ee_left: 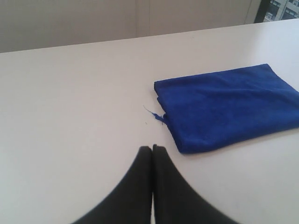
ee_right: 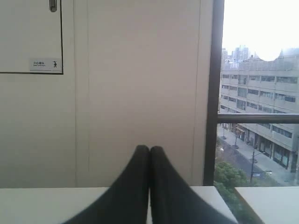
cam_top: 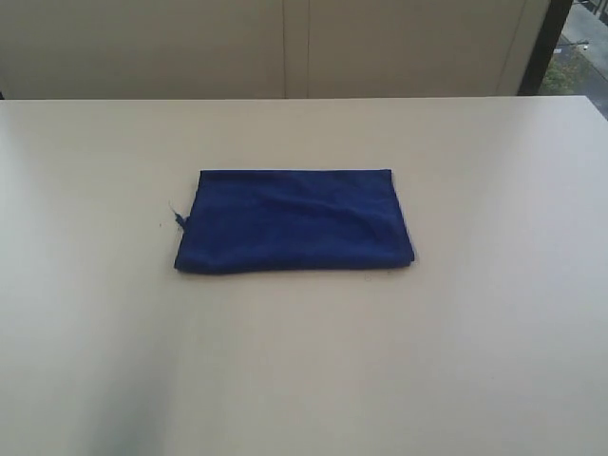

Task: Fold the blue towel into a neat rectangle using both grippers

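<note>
Since its two black tapered fingers are pressed together with nothing between them, the left gripper (ee_left: 152, 148) is holding no cloth. It hangs above the pale cream table (cam_top: 494, 361), well short of the near left corner of the deep royal-blue terry towel (cam_top: 294, 223). The towel lies flat, already a rectangle, in the middle of the table.

A loose blue thread (ee_left: 156, 114) trails from the towel's left edge, nearest that gripper. In my judgement, a low sweep past it could snag the thread and drag the layers askew. The towel's right near corner looks slightly bulged, so any further pinch there might catch only the top layer and open the fold.

The right gripper (ee_right: 149, 148), its fingers likewise closed on nothing, points away from the towel toward a cream wall (ee_right: 140, 70) and a tall glass window (ee_right: 257, 93). Its camera shows no cloth, so an approach from there would start blind.
</note>
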Robot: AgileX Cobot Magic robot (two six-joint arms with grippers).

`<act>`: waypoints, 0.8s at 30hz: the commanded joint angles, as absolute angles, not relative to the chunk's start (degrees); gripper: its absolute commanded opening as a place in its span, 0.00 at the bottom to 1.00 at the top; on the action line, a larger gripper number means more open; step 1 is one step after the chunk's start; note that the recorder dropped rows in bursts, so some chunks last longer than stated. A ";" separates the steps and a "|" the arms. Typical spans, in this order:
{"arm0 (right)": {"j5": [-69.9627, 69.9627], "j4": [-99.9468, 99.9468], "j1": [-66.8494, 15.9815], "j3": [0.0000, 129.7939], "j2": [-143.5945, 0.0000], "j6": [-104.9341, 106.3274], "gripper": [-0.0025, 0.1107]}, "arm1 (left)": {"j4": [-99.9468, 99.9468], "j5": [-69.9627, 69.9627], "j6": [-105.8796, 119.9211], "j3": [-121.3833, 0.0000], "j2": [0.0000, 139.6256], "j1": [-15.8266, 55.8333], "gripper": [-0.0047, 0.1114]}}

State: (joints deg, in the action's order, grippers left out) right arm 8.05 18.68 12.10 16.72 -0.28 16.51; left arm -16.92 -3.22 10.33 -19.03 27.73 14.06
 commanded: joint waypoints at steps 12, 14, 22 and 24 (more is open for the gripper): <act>15.59 -1.89 12.49 16.62 0.00 -0.35 0.02 | -17.49 -3.12 10.55 -18.77 27.39 13.77 0.04; 15.72 -2.30 12.49 16.62 0.00 -0.37 0.02 | -17.49 -3.12 10.55 -18.77 27.39 13.77 0.04; 16.33 -2.28 12.49 14.56 0.00 0.00 0.02 | -17.49 -3.12 10.55 -18.77 27.39 13.77 0.04; 16.33 -2.17 12.49 12.93 0.00 0.00 0.02 | -17.49 -3.12 10.55 -18.77 27.39 13.77 0.04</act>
State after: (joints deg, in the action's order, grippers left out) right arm 16.12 -1.78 12.10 15.04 -0.28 0.00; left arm -16.92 -3.22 10.33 -19.03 27.73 14.06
